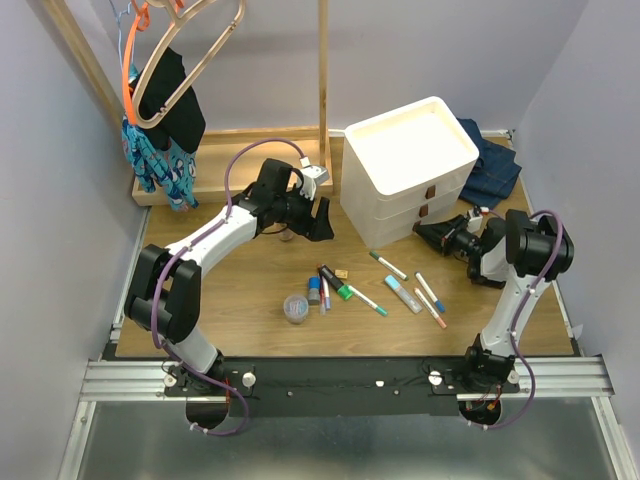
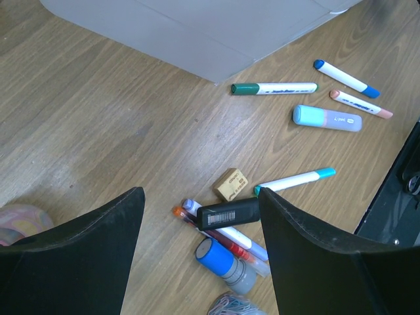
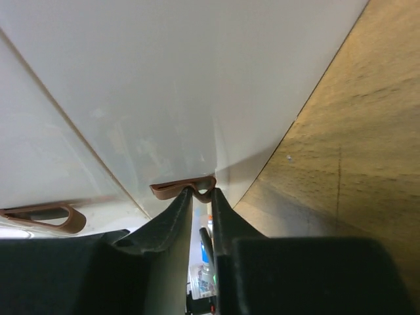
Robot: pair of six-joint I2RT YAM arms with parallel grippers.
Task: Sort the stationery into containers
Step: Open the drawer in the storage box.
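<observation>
While left hand [image 2: 200, 197] hangs wide open, empty, right hand [image 3: 200, 194] pinches pull tab [image 3: 172, 190] at drawer [image 3: 197, 85] edge

White arm links [image 1: 205, 240], black joints [image 1: 165, 290], purple cables [image 1: 238, 160].

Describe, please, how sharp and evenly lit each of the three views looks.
Top external view: sharp and evenly lit, though the drawer unit is nearly washed out on top. Left wrist view: the green-capped marker is crisp with soft shadow; the left hand is featureless black. Right wrist view: very close; the pull tab is sharp, the table grainy.
</observation>
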